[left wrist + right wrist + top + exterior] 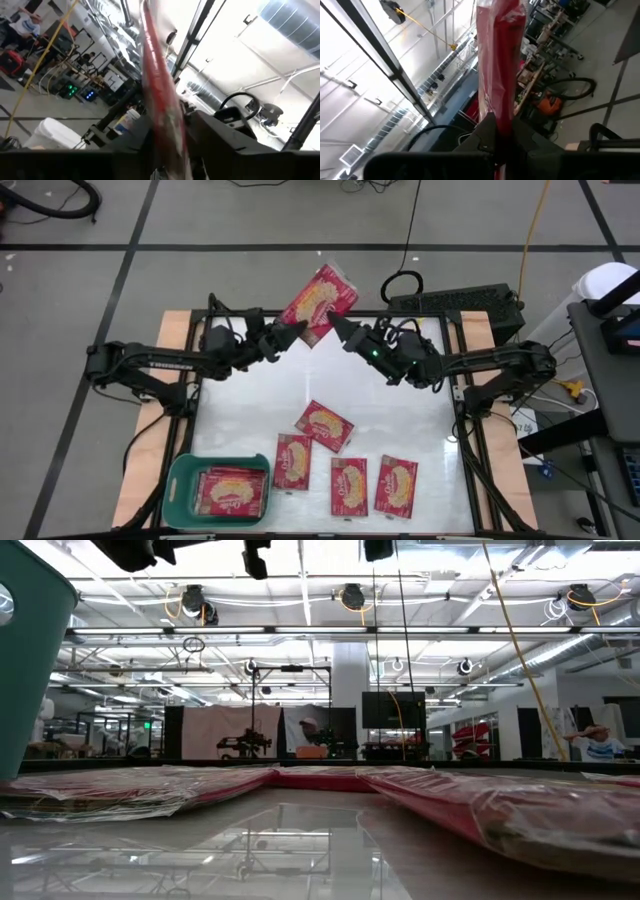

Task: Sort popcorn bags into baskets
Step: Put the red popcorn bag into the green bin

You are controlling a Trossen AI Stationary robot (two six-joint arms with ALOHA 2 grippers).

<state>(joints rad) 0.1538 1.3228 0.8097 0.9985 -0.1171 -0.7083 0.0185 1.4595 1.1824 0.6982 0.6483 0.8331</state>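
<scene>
basket (180, 490), lower left: held two popcorn bags (232, 490) | raised bag (318, 300), top centre: right pincer (337, 327) clamped on it; left pincer (296, 333) touching, grip unclear

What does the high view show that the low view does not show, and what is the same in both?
Only the high view shows the raised popcorn bag between the left gripper and the right gripper, only the right one gripping an edge of it over the far side of the table. It also shows the popcorn bags lying inside the teal basket.

Only the low view shows the room behind the table, with ceiling lights and a person at far right.

Both show the basket's teal wall and loose red bags lying flat on the tabletop.
</scene>
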